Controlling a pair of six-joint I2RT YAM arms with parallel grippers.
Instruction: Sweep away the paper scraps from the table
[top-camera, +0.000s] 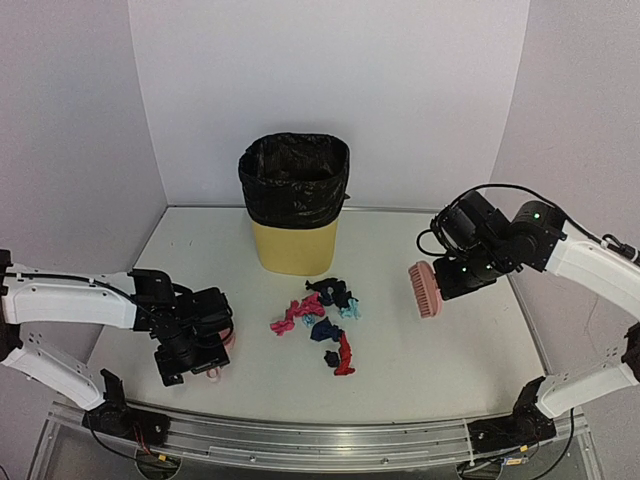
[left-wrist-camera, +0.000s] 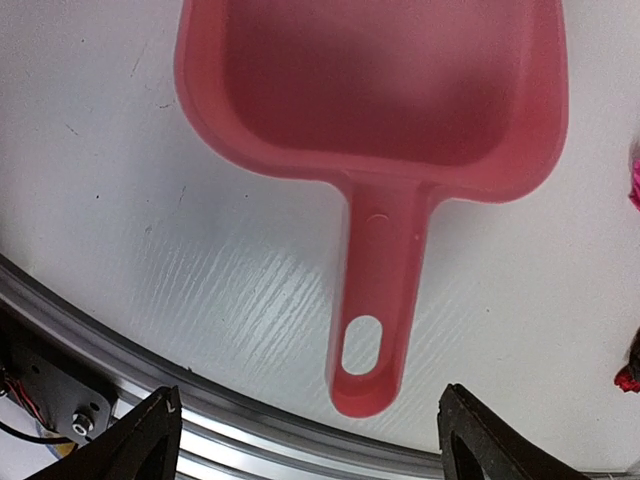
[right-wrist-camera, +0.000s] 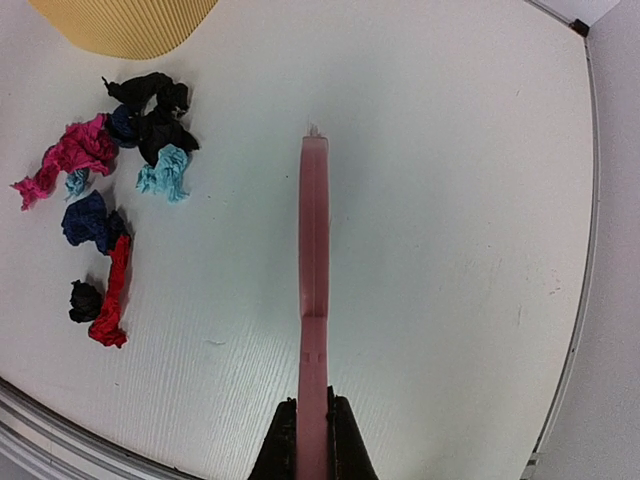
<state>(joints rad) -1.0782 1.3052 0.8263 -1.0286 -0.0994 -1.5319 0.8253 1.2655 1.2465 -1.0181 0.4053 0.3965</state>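
**Ana:** From above, where is the mess?

**Ben:** The paper scraps (top-camera: 325, 320) lie bunched in the middle of the table (top-camera: 450, 370). The bin (top-camera: 295, 205) stands at 12 o'clock from them. At 3 o'clock the right gripper (top-camera: 445, 282) is squeezed tight on the brush (top-camera: 426, 292). At 9 o'clock the left gripper (top-camera: 195, 350) hangs over the dustpan (top-camera: 228, 340).

**Ana:** What does the left camera see?

**Ben:** The dustpan lies flat. Its handle (left-wrist-camera: 385, 300) points to 6 o'clock, toward the rail (left-wrist-camera: 260, 440). The fingers stand wide apart, one on each side of the handle's end, touching nothing.

**Ana:** So how should it grab?

**Ben:** I think it should go straight down and pinch the middle of the handle. Then the pan won't twist. After that, it should set the pan's mouth right beside the scraps.

**Ana:** And the right camera?

**Ben:** The brush looks like a thin pink strip, pinched at 6 o'clock. The scraps sit at 10 o'clock, well apart from it.
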